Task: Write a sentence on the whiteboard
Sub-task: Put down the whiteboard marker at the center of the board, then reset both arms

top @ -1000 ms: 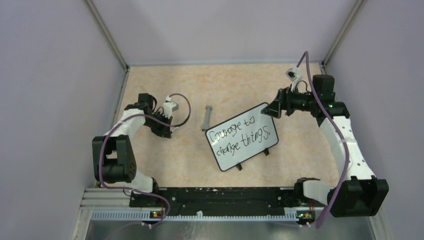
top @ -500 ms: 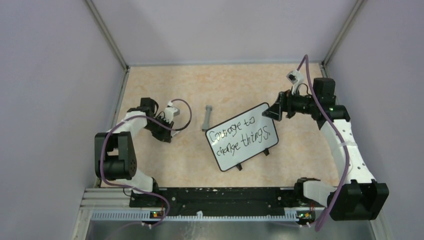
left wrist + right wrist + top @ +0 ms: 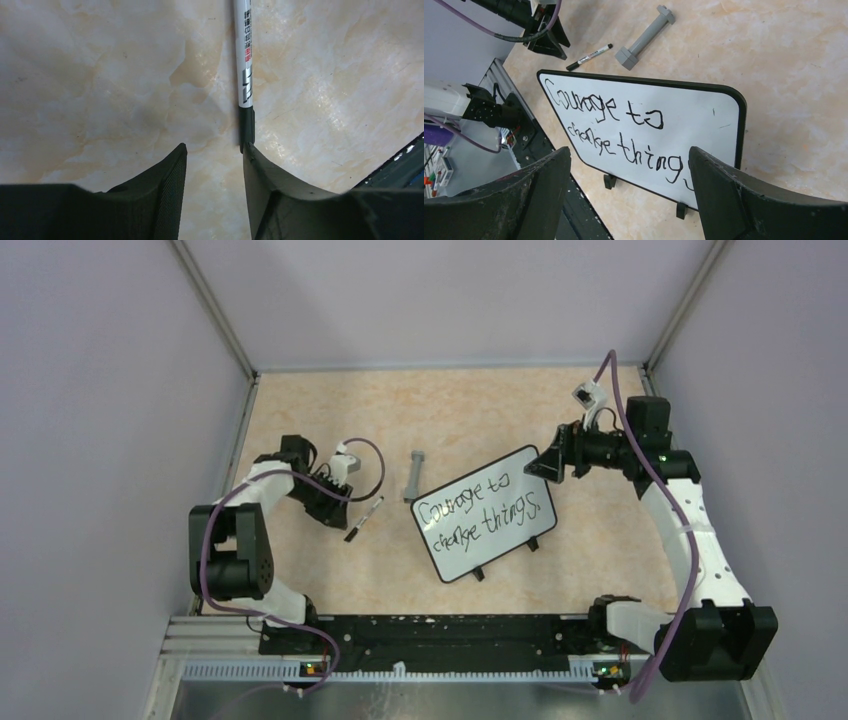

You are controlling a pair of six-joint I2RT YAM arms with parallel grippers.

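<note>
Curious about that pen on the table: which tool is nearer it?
Left. The left tool is right at the pen's end; the right tool is off at the whiteboard's far corner.

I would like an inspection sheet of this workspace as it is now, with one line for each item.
Surface: beige marbled table.
Job's things: whiteboard on its small feet; the sentence "Courage to change things" is written in two lines.
Clutter: marker lying flat; grey bar lying between the marker and the whiteboard.
Tools: left tool open, at the marker's black end; right tool open, at the whiteboard's far right corner.
Cables: purple cable looped at the left wrist, another along the right arm.
Surroundings: lilac walls; black rail at the near edge.
</note>
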